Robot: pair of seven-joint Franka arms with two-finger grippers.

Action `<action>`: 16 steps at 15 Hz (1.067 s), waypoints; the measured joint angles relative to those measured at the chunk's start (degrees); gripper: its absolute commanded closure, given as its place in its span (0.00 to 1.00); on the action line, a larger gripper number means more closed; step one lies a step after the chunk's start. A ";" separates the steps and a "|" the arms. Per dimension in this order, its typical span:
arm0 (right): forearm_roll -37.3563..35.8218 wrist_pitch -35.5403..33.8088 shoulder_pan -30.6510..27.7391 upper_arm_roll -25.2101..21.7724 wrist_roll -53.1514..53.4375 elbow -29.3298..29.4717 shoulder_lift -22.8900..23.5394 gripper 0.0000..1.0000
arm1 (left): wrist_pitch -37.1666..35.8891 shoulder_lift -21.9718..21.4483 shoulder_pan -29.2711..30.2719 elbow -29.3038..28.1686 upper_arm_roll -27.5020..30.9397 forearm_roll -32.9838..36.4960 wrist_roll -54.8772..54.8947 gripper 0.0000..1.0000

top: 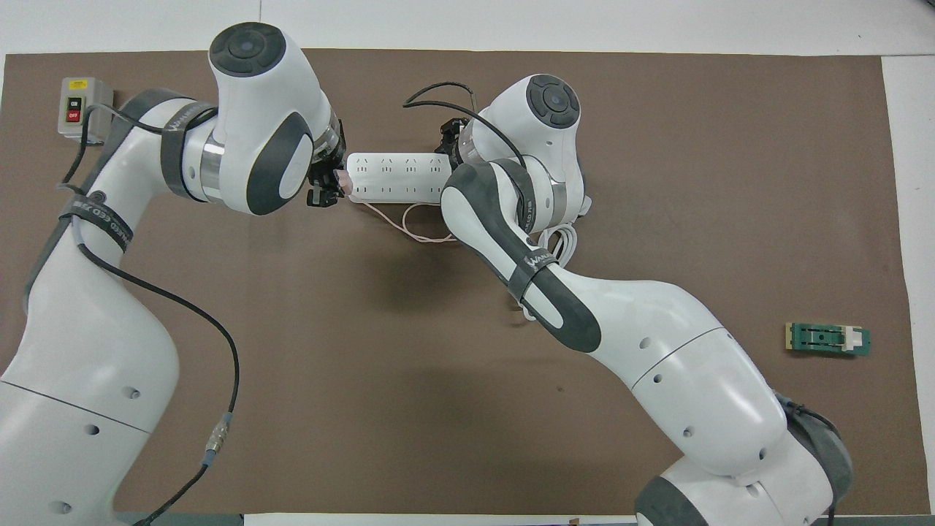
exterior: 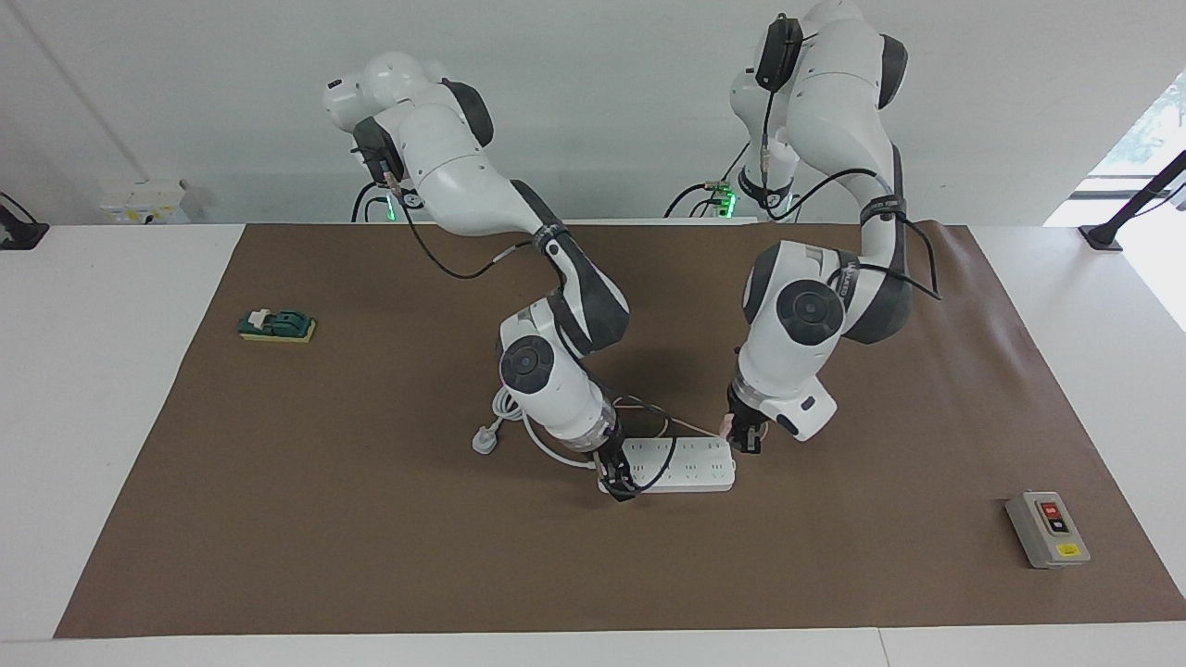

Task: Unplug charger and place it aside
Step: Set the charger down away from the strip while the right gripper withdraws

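Brown mat (exterior: 371, 519) (white table (exterior: 93, 417) beneath)

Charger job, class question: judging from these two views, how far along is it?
Done: the charger looks free of the power strip, just off its end. In hand: the left gripper is shut on it, its pink cable trailing to the mat, while the right gripper holds down the strip's other end. Left: setting the charger aside on the mat and letting go.

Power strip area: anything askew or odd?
Nothing damaged or spilled. The charger is off the power strip, held in the left gripper beside the strip's end. Its pink cable loops loosely nearer the robots. The right gripper presses the strip's other end.
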 measured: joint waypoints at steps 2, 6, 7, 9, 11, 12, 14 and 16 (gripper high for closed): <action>0.00 0.01 0.00 0.00 0.00 -0.01 -0.01 0.55 | -3.61 -0.54 0.39 1.96 2.65 -2.33 4.09 1.00; 0.00 0.01 0.01 -0.01 -0.01 -0.02 -0.02 0.00 | -10.29 -1.86 1.86 4.46 10.84 -7.60 20.05 1.00; -0.01 0.15 0.05 -0.01 -0.25 0.00 -0.05 0.00 | -12.39 -2.51 2.46 4.50 13.69 -8.90 26.19 1.00; -0.03 -0.31 0.03 -0.01 -0.39 0.04 -0.91 0.00 | -15.81 -3.12 3.20 4.49 21.92 -12.58 41.07 1.00; -0.10 -1.67 -0.36 -0.33 -0.39 0.23 -3.41 0.00 | -16.73 -3.34 3.92 3.83 29.00 -14.58 55.99 1.00; -0.20 -3.14 -0.90 -0.60 -0.39 0.28 -5.13 0.00 | -16.65 -3.45 4.17 2.80 31.55 -14.98 62.11 1.00; -1.31 -7.45 -2.79 -0.87 -1.24 0.27 -8.50 0.00 | -14.16 -4.22 4.36 -1.77 34.95 -15.45 70.17 1.00; -4.32 -12.54 -4.83 -0.88 -5.03 0.22 -11.09 0.00 | -6.61 -6.02 4.27 -9.44 35.38 -15.86 72.31 1.00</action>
